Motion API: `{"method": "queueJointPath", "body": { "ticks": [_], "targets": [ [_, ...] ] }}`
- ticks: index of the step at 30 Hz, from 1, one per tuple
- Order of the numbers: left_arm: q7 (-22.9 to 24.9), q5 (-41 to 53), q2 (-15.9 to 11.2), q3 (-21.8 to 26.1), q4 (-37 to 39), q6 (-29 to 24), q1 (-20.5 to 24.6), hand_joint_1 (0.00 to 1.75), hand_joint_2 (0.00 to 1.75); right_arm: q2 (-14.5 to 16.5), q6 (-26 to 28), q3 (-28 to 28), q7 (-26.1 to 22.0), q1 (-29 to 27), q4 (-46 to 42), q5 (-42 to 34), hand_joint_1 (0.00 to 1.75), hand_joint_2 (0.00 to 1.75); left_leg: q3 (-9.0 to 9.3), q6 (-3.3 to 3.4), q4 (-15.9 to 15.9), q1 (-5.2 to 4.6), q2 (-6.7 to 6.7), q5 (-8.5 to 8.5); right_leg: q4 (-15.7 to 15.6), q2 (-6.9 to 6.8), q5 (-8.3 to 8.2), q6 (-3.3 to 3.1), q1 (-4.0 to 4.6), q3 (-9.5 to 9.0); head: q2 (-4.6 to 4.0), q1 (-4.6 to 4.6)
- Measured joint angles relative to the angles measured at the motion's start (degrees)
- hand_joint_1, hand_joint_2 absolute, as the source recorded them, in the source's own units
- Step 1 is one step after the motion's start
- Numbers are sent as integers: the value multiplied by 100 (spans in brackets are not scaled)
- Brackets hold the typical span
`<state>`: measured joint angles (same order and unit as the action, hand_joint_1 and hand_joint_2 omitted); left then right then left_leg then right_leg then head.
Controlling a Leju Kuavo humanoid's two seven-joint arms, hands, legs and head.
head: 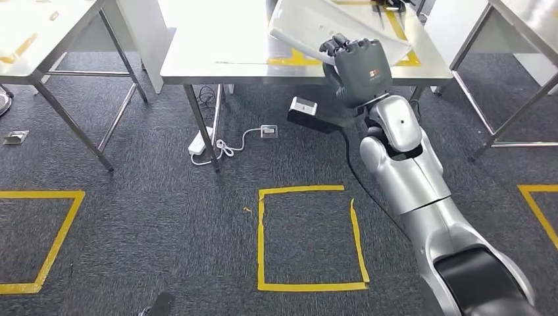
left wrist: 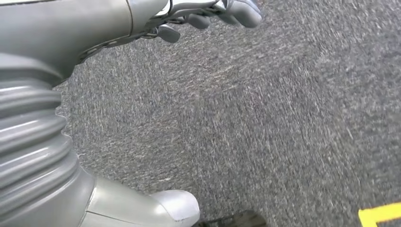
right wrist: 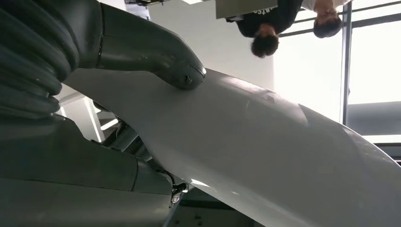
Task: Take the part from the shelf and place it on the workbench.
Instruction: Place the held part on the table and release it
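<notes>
Head view shows your right hand (head: 358, 69) gripping the part (head: 329, 29), fingers clamped on its edge, over the worktop (head: 217, 46). Lower it flat before letting go; your left hand's (left wrist: 208, 14) fingers hang apart, holding nothing.

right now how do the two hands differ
The right hand is raised at the workbench edge and grips the white part, thumb pressed on its surface; the left hand hangs over the grey carpet and holds nothing. The right hand's fingers wrap onto the part, while the left hand's fingers touch nothing. Both have grey ribbed wrist covers.
</notes>
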<state>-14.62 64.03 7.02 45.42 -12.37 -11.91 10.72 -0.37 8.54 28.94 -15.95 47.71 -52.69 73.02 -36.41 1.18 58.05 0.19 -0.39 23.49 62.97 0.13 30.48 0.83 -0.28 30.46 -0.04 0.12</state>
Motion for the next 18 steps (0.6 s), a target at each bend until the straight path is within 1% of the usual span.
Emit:
{"method": "queueJointPath", "body": {
  "ticks": [1, 2, 3, 4, 5, 6, 7, 9, 10, 11, 12, 13, 14, 15, 16, 17, 18],
  "targets": [
    [-1, -2, -1, 0, -1, -1, 0, 0, 175, -1, 2, -2, 1, -2, -1, 0, 175, 175, 57, 22, -12, 3, -13, 47, 352, 0, 46, 13, -5, 239, 0, 13],
    [-1, -3, -3, 0, -1, -1, 0, 0, 175, -4, 3, -3, 5, -11, 0, 1, 175, 175, 113, 37, -14, 1, -25, 101, 713, 1, 157, 22, -7, 513, 0, 18],
    [-1, -3, -4, 0, -1, -1, -5, 0, 175, -8, 1, -3, 10, -33, 1, 3, 175, 175, 177, 43, -14, -2, -41, 162, 1004, 1, 317, 24, -7, 779, 0, 20],
    [-1, -3, -3, 0, 0, -1, -15, 0, 175, -12, -3, -3, 17, -59, 1, 5, 175, 175, 257, 42, -14, -6, -58, 232, 1160, 1, 461, 23, -5, 989, 0, 23],
    [-1, -3, -3, 0, 1, -1, -26, 0, 175, -17, -5, -3, 25, -81, 1, 4, 175, 175, 354, 38, -14, -9, -73, 308, 1150, 1, 528, 17, -4, 1126, 0, 25],
    [-1, -3, -2, 0, 1, -1, -35, 0, 175, -20, -8, -3, 29, -94, 1, 3, 175, 175, 464, 28, -14, -13, -85, 391, 973, 1, 468, 6, -2, 1181, 0, 26],
    [-1, -3, -2, 0, 1, -1, -39, 0, 175, -24, -10, -3, 33, -100, 1, -1, 175, 175, 579, 18, -15, -17, -92, 479, 648, 1, 235, -12, 0, 1169, 0, 29],
    [1, -2, 1, 0, 4, 0, -37, 0, 175, -43, -12, -4, 40, -110, 7, -24, 175, 175, 748, -16, -7, -25, -109, 657, -114, 2, -569, -57, 22, 1097, 0, 32],
    [4, -2, 3, 0, 7, 3, -35, 0, 175, -55, -19, -8, 45, -119, 10, -40, 175, 175, 804, -43, -12, -27, -119, 749, -365, 5, -878, -77, 45, 1061, 0, 27],
    [8, -2, 5, 0, 8, 7, -33, 0, 175, -65, -23, -16, 48, -127, 9, -61, 175, 175, 867, -79, 8, -28, -128, 803, -508, 12, -1044, -101, 61, 1030, 0, 21],
    [10, -2, 6, 0, 7, 10, -27, 0, 175, -70, -26, -27, 50, -121, 4, -83, 175, 175, 917, -120, 47, -29, -134, 812, -544, 17, -1031, -126, 77, 986, 0, 17],
    [11, -3, 1, 0, 4, 13, -22, 0, 175, -63, -27, -39, 45, -109, -10, -103, 175, 175, 897, -159, 152, -25, -125, 774, -557, 24, -991, -162, 71, 910, 0, 14],
    [8, -3, 2, -1, 1, 13, -13, 0, 175, -57, -22, -52, 36, -92, -25, -127, 175, 175, 819, -194, 367, -24, -104, 672, -575, 27, -947, -202, 57, 828, 0, 12],
    [4, -3, 4, -1, -1, 13, -2, 0, 175, -51, -21, -62, 25, -75, -35, -146, 175, 175, 642, -223, 658, -22, -78, 577, -581, 25, -894, -238, 49, 737, 0, 8],
    [1, -3, 5, -1, -1, 13, 5, 0, 175, -44, -22, -68, 8, -74, -44, -162, 175, 175, 402, -248, 1013, -17, -52, 549, -587, 26, -826, -264, 38, 636, 0, 1],
    [-3, -3, 11, -1, 1, 13, 6, 0, 175, -44, -25, -73, -3, -82, -45, -176, 175, 175, 145, -263, 1342, -13, -30, 625, -590, 23, -742, -280, 36, 540, 0, -5],
    [-2, -3, 11, 0, 2, 13, 0, 0, 175, -42, -32, -73, -9, -93, -45, -189, 175, 175, -105, -275, 1582, -8, -20, 825, -591, 25, -654, -287, 36, 441, 0, -7]
  ]
}}
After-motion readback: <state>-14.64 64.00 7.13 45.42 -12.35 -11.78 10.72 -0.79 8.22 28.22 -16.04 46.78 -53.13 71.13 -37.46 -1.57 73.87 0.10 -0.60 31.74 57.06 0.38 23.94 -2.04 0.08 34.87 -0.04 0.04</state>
